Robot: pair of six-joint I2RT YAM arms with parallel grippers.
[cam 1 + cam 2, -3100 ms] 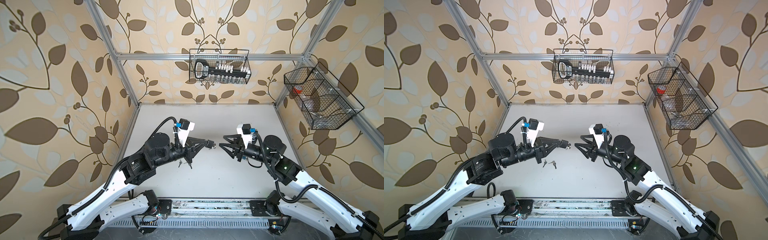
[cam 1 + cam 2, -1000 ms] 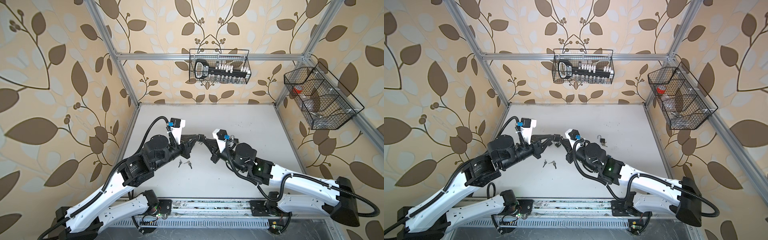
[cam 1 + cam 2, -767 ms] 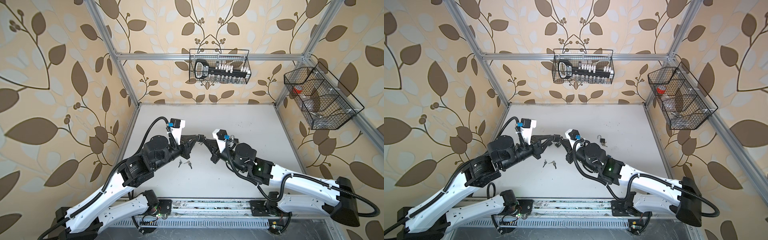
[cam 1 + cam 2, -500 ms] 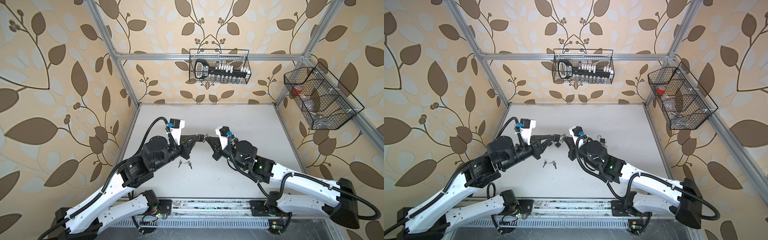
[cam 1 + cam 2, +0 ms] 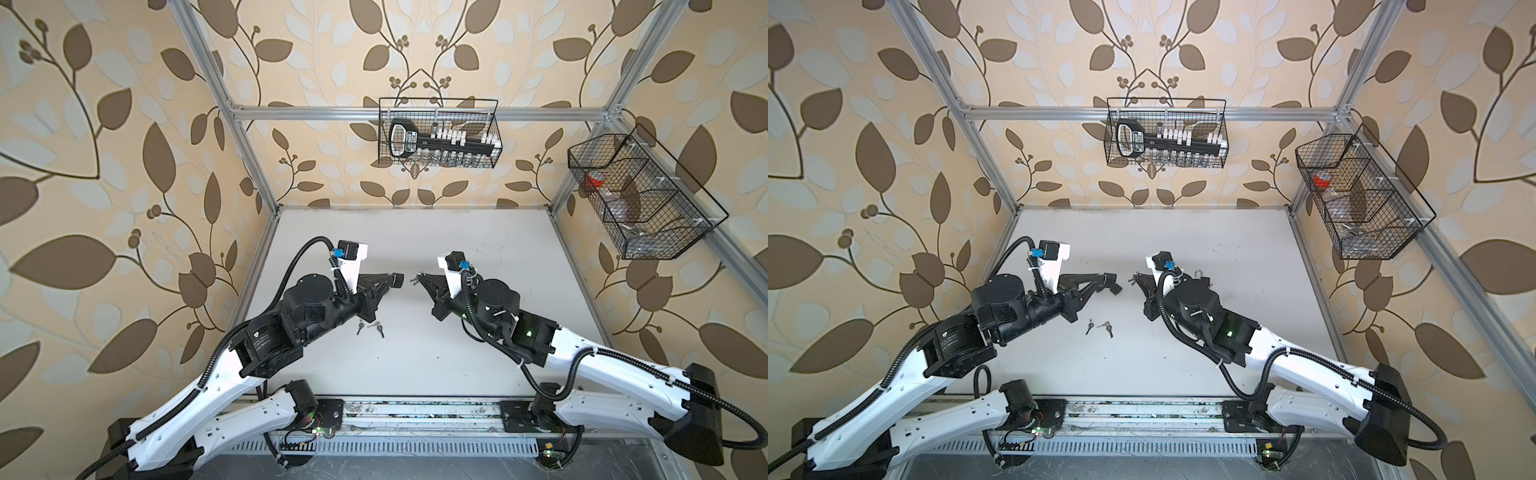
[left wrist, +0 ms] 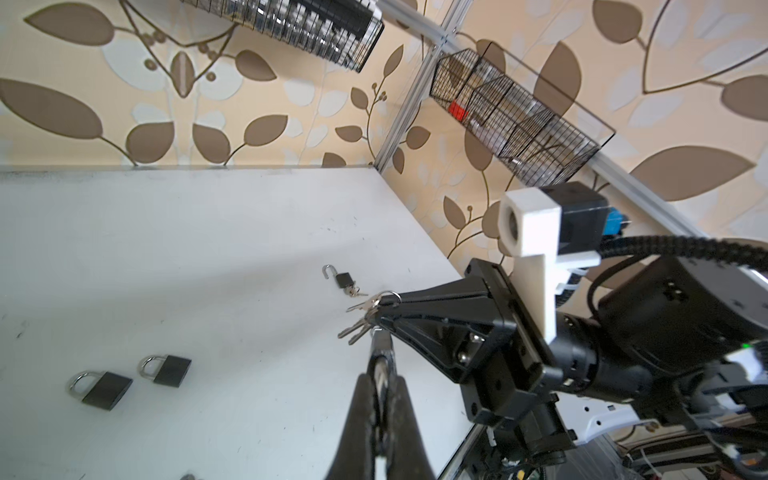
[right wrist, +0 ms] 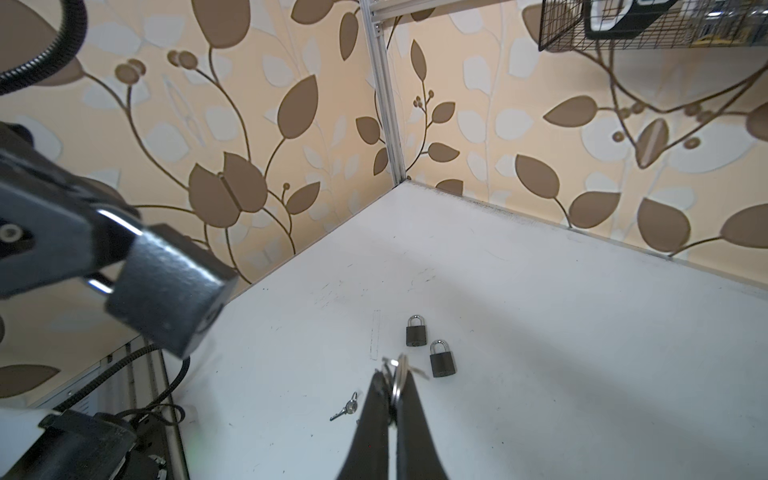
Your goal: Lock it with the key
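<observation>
My left gripper [image 5: 392,277] is shut on the shackle of a dark padlock [image 7: 166,291], held in the air over the middle of the white table [image 5: 415,365]. Facing it, my right gripper [image 5: 420,277] is shut on a key ring [image 7: 399,374] with several small keys [image 6: 359,308] sticking out toward the padlock. A small gap separates the key tips from the padlock [image 5: 1113,286]. In the left wrist view the padlock [image 6: 380,345] shows edge-on beyond my left gripper [image 6: 380,368].
An open padlock with a key in it [image 6: 343,280] lies behind my right arm. Two shut padlocks [image 7: 415,332] [image 7: 441,359] and three loose keys [image 5: 359,328] [image 5: 378,329] lie on the table. Wire baskets [image 5: 438,133] [image 5: 640,195] hang on the back and right walls.
My right gripper has drawn back to the right with the keys, away from the padlock it was touching. The left gripper with the padlock has shifted to the left and down.
</observation>
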